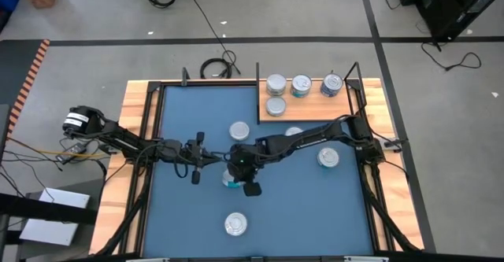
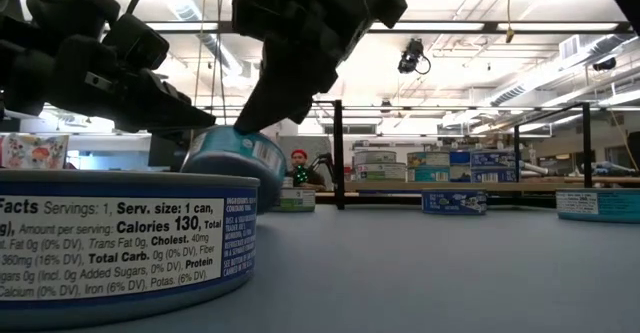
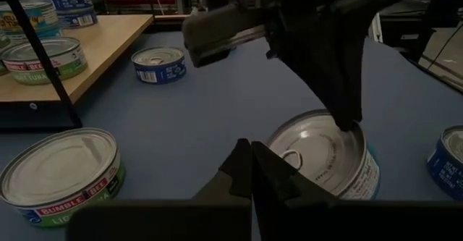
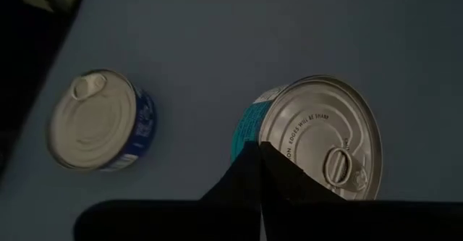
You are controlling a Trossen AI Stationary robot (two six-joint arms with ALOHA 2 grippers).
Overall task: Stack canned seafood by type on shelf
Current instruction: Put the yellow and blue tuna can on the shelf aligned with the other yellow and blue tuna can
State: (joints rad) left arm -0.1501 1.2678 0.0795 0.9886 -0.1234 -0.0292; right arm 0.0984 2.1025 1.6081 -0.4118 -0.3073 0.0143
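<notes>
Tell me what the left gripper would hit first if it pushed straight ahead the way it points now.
Probably the right gripper, ahead of the shut left gripper and working at the teal-labelled tin. Depth is unclear, so the gap between fingertips and right gripper is hard to judge.

Tin (image 1: 293, 131) mostly hidden under right arm, near tin (image 2: 120, 243) cut off by low view's edge

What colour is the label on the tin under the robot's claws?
Teal with white, on the tin; the right wrist view shows it best.
</notes>
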